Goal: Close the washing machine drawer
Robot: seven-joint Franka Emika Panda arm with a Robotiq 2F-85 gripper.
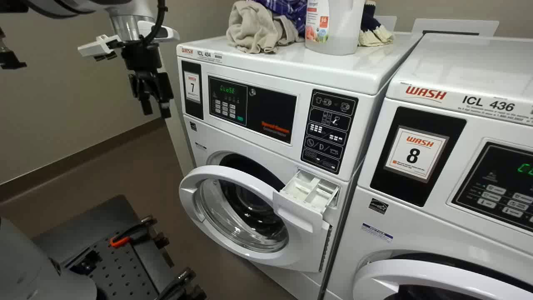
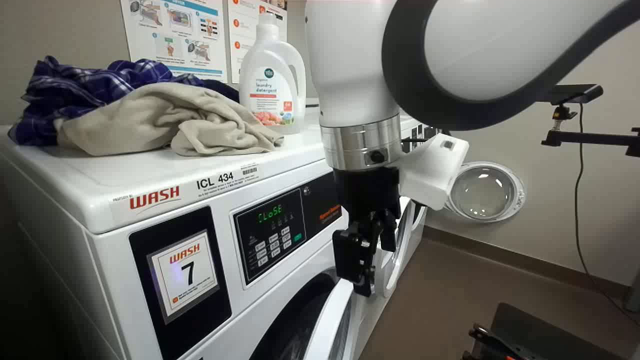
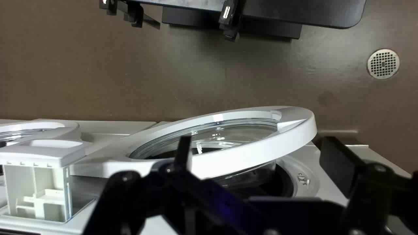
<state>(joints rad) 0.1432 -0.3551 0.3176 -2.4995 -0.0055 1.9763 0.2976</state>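
washing machine drawer (image 1: pixel 306 200) sticks out of washing machine (image 1: pixel 258 146); round door (image 1: pixel 250 218) ajar too. claw (image 1: pixel 156 110) hangs well apart from drawer, jaws spread wide.

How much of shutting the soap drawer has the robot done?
None that I can see: the drawer sticks out, with its little compartments showing. Nothing looks under way either: the robot's hand is open, apart from the drawer, holding nothing. So the whole push is left: probably reaching the drawer, then sliding it in until it sits shut in the washing machine.
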